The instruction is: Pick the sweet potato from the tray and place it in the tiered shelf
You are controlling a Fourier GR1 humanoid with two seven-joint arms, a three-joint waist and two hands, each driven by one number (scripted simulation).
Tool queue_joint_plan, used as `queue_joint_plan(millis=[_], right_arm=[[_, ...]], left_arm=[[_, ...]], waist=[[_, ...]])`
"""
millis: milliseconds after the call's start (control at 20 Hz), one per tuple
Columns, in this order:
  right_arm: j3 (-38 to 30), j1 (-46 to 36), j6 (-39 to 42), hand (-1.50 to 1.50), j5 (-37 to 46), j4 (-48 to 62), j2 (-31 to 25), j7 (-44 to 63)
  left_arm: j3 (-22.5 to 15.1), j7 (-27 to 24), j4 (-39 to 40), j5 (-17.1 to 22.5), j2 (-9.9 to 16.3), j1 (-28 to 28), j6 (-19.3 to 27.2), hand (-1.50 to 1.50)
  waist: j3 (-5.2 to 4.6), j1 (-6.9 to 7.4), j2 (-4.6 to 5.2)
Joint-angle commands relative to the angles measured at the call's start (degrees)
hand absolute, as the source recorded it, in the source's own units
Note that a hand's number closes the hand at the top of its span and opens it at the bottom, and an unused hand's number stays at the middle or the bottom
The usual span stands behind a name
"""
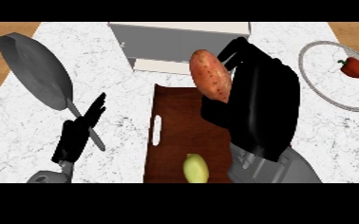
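The sweet potato [210, 75], long and orange-brown, is held up in my right hand [263, 104], whose fingers and thumb curl round its right side. It hangs above the far end of the dark brown tray [175, 123], close to the front of the white tiered shelf [179, 40] at the back of the counter. My left hand [76, 135] stays open with straight fingers at the lower left, beside the tray.
A grey frying pan [38, 71] lies at the left, its handle running under my left hand. A yellow-green fruit [195, 167] sits at the tray's near end. A plate [319, 83] with a red pepper [349, 66] is at the right edge.
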Motion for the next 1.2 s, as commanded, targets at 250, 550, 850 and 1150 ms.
queue_joint_plan(millis=[250, 550, 850, 1150], right_arm=[[-15.79, -18.48, 4.11, 1.5, 0.49, 15.68, 0.71, 4.26], [-26.23, -29.29, -2.62, 1.5, 0.49, 34.14, -1.25, -3.83], [-30.83, -33.79, -12.08, 1.5, -1.08, 54.35, -5.24, -16.04], [-33.0, -37.06, -19.12, 1.5, -2.1, 69.52, -3.08, -20.12]], left_arm=[[1.45, 0.32, 0.39, 0.74, 0.09, -0.65, -1.57, 0.0], [-0.94, 0.67, -1.66, -1.71, -2.43, 1.01, 0.3, 0.0], [-0.69, -0.92, 1.46, -3.49, -3.8, -0.75, 0.98, 0.0], [-0.68, 1.09, -1.87, -3.11, -2.77, -0.7, -0.99, 0.0]], waist=[[-0.08, 0.59, 0.39], [-0.06, 1.49, 0.66], [-0.06, 1.61, 1.0], [-0.04, 2.56, 1.31]])
